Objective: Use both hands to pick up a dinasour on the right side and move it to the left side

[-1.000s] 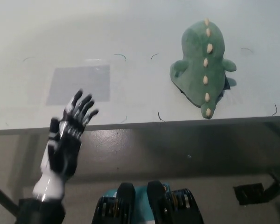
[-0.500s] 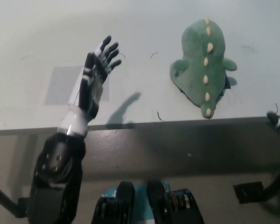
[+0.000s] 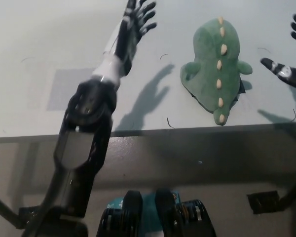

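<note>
Presently, head view only; one view supplied.

Dinosaur count: one green plush dinosaur [image 3: 214,69], with a single row of cream spikes along its back.
Dinosaur position: lying flat on the white table [image 3: 49,44], on the right half, tail tip pointing at the near edge; touched by neither hand.
Left hand: one left hand [image 3: 137,19], raised over the table toward the far side, left of the dinosaur and apart from it; fingers spread wide, holding nothing.
Left arm: reaches diagonally from the lower left up across the table edge.
Right hand: one right hand [image 3: 293,54], at the right edge of the frame, just beside the dinosaur's right flank without contact; partly cut off by the frame, the visible fingers apart, nothing held.
Table markings: one pale grey rectangular patch [image 3: 69,89] on the left half, partly covered by the left arm; several small dark curved marks scattered on the surface.
Shadows: two hand shadows on the table, one left of the dinosaur, one near the right edge.
</note>
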Controlling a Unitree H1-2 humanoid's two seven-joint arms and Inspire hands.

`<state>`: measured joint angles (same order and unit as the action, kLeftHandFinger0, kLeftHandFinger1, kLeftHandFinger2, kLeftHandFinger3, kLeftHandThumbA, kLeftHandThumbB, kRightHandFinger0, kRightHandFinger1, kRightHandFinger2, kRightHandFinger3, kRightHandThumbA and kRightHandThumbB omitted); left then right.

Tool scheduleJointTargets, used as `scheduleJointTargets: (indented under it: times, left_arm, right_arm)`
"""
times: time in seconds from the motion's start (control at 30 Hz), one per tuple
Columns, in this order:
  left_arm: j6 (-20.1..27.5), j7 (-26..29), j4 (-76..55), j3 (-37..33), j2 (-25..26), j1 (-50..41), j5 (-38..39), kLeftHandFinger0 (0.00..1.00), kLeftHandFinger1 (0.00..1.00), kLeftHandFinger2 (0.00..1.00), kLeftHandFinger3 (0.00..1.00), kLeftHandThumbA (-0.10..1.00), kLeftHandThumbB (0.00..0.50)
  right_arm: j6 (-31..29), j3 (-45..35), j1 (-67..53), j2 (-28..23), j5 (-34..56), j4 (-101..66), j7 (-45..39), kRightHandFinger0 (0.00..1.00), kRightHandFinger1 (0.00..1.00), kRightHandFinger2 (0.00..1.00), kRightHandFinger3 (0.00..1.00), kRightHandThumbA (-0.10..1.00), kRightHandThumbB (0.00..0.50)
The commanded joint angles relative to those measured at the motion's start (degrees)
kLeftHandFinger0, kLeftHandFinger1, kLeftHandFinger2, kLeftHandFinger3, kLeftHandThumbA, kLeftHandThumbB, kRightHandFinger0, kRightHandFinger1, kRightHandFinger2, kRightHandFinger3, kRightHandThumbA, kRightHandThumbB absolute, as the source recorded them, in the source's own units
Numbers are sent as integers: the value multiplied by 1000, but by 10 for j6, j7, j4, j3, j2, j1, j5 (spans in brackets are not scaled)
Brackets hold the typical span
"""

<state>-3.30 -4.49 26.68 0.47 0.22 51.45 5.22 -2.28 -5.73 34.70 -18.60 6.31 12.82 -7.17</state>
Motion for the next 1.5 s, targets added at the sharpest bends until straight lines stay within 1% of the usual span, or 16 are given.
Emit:
scheduleJointTargets:
  times: [0.0, 0.1, 0.37, 0.4, 0.47, 0.57, 0.63, 0.8, 0.9, 1.03, 1.1, 1.23, 1.27, 1.3, 1.4, 1.47]
  left_arm:
    - [8, 16, 54, -1, -2, 64, -14, 1000, 1000, 1000, 1000, 1000, 308]
    - [34, 27, 135, 3, -7, 96, -16, 1000, 1000, 1000, 1000, 1000, 274]
    - [45, 60, 289, 4, -23, 162, -26, 1000, 1000, 1000, 1000, 1000, 281]
    - [56, 69, 325, 6, -32, 176, -24, 1000, 1000, 1000, 1000, 1000, 255]
    - [67, 73, 352, 7, -38, 188, -23, 1000, 1000, 1000, 1000, 1000, 277]
    - [64, 81, 386, 9, -45, 196, -22, 1000, 1000, 1000, 1000, 1000, 331]
    - [65, 80, 395, 5, -45, 194, -25, 1000, 1000, 1000, 1000, 1000, 328]
    - [74, 85, 414, 2, -41, 192, -30, 1000, 1000, 1000, 1000, 1000, 323]
    - [70, 79, 415, 1, -42, 177, -29, 1000, 1000, 1000, 1000, 1000, 298]
    - [76, 78, 424, -3, -44, 166, -32, 1000, 1000, 1000, 1000, 1000, 302]
    - [83, 71, 430, -5, -45, 158, -32, 1000, 1000, 1000, 1000, 1000, 318]
    - [90, 72, 440, -8, -50, 147, -33, 1000, 1000, 1000, 1000, 1000, 323]
    - [87, 73, 445, -13, -53, 139, -38, 1000, 1000, 1000, 1000, 1000, 350]
    - [87, 69, 446, -15, -54, 136, -38, 1000, 1000, 1000, 1000, 1000, 353]
    - [86, 63, 453, -15, -59, 123, -35, 1000, 1000, 1000, 1000, 1000, 376]
    - [86, 63, 456, -14, -62, 115, -34, 1000, 1000, 1000, 1000, 1000, 377]
  right_arm:
    - [4, 11, 60, -13, -32, 45, 8, 1000, 1000, 1000, 1000, 1000, 138]
    - [2, 17, 87, -9, -43, 83, 16, 1000, 1000, 1000, 1000, 1000, 68]
    - [0, 20, 150, 13, -44, 226, 30, 1000, 1000, 1000, 1000, 1000, 47]
    - [-12, 28, 164, 14, -52, 273, 30, 1000, 1000, 1000, 1000, 1000, 32]
    - [-20, 26, 171, 14, -50, 291, 33, 1000, 1000, 1000, 1000, 1000, 15]
    - [-28, 30, 180, 19, -54, 327, 36, 1000, 1000, 1000, 1000, 1000, 26]
    - [-39, 37, 184, 18, -65, 349, 42, 1000, 1000, 1000, 1000, 1000, 45]
    - [-41, 41, 201, 19, -70, 378, 47, 1000, 1000, 1000, 1000, 1000, 18]
    - [-28, 43, 203, 18, -72, 391, 46, 1000, 1000, 1000, 1000, 1000, 40]
    - [-22, 39, 200, 18, -66, 407, 40, 1000, 1000, 1000, 1000, 1000, 58]
    - [-38, 43, 193, 19, -74, 418, 47, 1000, 1000, 1000, 1000, 1000, 37]
    - [-43, 33, 187, 24, -60, 443, 38, 1000, 1000, 1000, 1000, 1000, 57]
    - [-46, 37, 179, 27, -68, 451, 50, 1000, 1000, 1000, 1000, 1000, 101]
    - [-47, 40, 179, 28, -75, 457, 57, 1000, 1000, 1000, 1000, 1000, 109]
    - [-39, 31, 163, 35, -61, 450, 54, 1000, 1000, 1000, 1000, 1000, 85]
    - [-34, 23, 156, 39, -53, 452, 51, 1000, 1000, 1000, 1000, 1000, 107]
